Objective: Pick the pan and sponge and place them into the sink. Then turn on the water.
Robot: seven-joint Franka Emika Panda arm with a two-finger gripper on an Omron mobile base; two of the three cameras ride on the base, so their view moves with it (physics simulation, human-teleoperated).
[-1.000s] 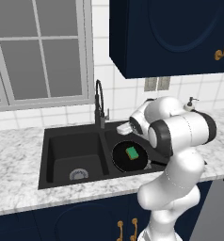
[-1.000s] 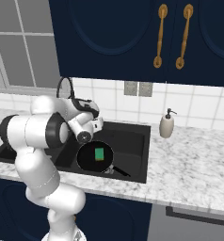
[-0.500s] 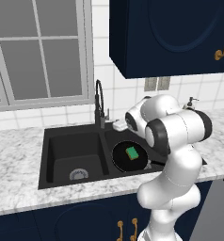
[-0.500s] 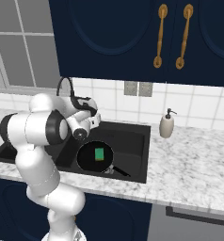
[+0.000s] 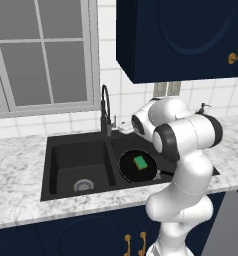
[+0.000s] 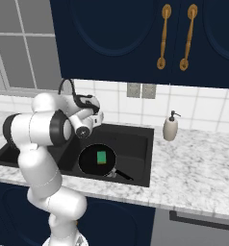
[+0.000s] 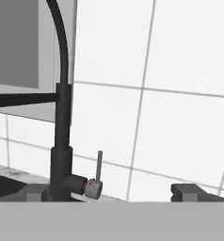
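Observation:
The black pan (image 5: 137, 165) lies in the right basin of the black sink (image 5: 76, 155), its thin handle pointing to the front right. The green sponge (image 5: 140, 162) rests inside the pan. From the right base view the pan (image 6: 97, 159), sponge (image 6: 101, 157) and sink (image 6: 135, 141) show the same. My gripper (image 5: 125, 128) hovers behind the right basin, just right of the black gooseneck faucet (image 5: 106, 111). In the hand view the gripper (image 7: 114, 194) is open and holds nothing, facing the faucet (image 7: 62, 141) and its upright lever (image 7: 100, 165). No water runs from the spout.
A white soap dispenser (image 6: 170, 128) stands on the marble counter (image 6: 198, 168) right of the sink. The tiled wall (image 7: 180, 132) is close behind the faucet. Dark upper cabinets (image 5: 181, 35) hang overhead, and a window (image 5: 41, 55) sits behind the left basin.
The hand has edged a little left, closer to the faucet. Pan and sponge have stayed put in the right basin, and the jaws have stayed open.

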